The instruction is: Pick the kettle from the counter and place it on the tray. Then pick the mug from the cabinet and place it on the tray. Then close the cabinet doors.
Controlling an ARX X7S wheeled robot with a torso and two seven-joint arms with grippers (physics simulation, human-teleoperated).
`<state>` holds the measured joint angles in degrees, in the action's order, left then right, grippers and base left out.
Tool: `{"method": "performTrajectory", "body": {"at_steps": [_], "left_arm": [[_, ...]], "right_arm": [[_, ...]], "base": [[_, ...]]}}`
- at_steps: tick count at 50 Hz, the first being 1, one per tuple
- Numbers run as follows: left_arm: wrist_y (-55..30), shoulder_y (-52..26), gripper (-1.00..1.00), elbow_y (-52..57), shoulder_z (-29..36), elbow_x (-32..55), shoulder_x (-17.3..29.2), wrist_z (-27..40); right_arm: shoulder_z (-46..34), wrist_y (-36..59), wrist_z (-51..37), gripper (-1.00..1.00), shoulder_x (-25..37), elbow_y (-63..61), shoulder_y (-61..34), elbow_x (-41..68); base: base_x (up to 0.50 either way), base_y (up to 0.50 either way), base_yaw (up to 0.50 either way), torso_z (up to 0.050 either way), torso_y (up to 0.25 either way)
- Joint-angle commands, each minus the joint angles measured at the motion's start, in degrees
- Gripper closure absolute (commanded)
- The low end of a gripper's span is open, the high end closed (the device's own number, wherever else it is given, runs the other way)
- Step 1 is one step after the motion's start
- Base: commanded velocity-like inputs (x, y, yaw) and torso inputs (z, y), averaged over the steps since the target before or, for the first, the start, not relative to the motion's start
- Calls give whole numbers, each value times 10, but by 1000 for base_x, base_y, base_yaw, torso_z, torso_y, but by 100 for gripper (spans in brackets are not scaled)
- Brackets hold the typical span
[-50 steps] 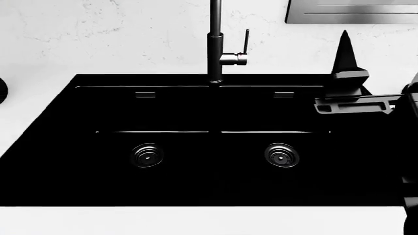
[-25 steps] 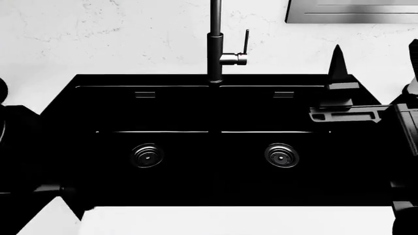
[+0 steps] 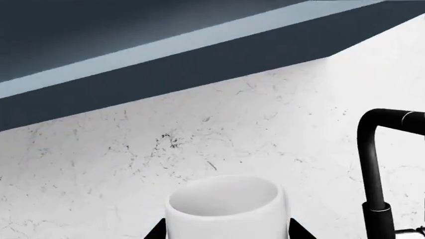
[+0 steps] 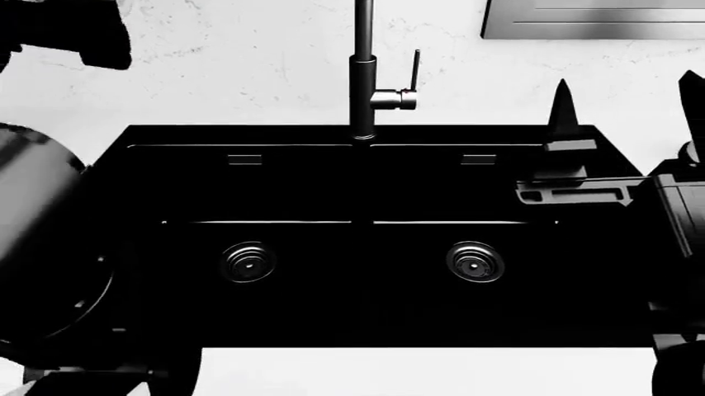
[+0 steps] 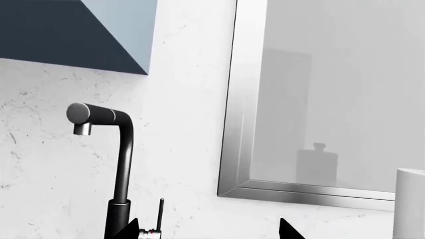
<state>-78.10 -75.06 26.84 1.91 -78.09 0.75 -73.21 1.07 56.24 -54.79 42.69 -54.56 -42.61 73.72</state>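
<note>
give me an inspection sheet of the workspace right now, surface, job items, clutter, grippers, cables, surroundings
Surface: white counter with a black double sink, both drains visible.
Job's things: white mug between the left gripper's fingertips, upright, mouth showing. Kettle, tray and cabinet doors: nothing seen.
Clutter: white cylindrical object at the right edge.
Grippers: left gripper shut on the mug; right gripper open, nothing between its tips, above the sink's right end.
Cables: nothing seen.
Surroundings: black faucet behind the sink, veined marble wall, steel-framed panel.
</note>
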Motion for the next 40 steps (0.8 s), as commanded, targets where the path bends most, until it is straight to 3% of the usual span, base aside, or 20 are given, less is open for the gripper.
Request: {"method": "performTrajectory", "body": {"at_steps": [1,14,23,27,40], "left_arm": [[28,-30,100,-123,6,170,-4,201],[119,-46,100,-354,-4,373,-3,458],[198,-14,100,-472,-34,444,1,571],[208,-4,100,-487,-33,463,1,589],[172,-37,100,-462,4,479,13,578]], "right_arm": [[-6,-3,4,-100,-2,7,0,-7],[-24,-8,22,-100,-8,19,10,-43],[-32,-9,23,-100,-10,20,10,-51],[-40,-8,26,-100,-9,20,12,-66],[-52,-9,26,-100,-9,23,13,-84]], "base": [[0,0,0,0,0],[0,0,0,0,0],[0,0,0,0,0],[0,0,0,0,0],[0,500,0,0,0]]}}
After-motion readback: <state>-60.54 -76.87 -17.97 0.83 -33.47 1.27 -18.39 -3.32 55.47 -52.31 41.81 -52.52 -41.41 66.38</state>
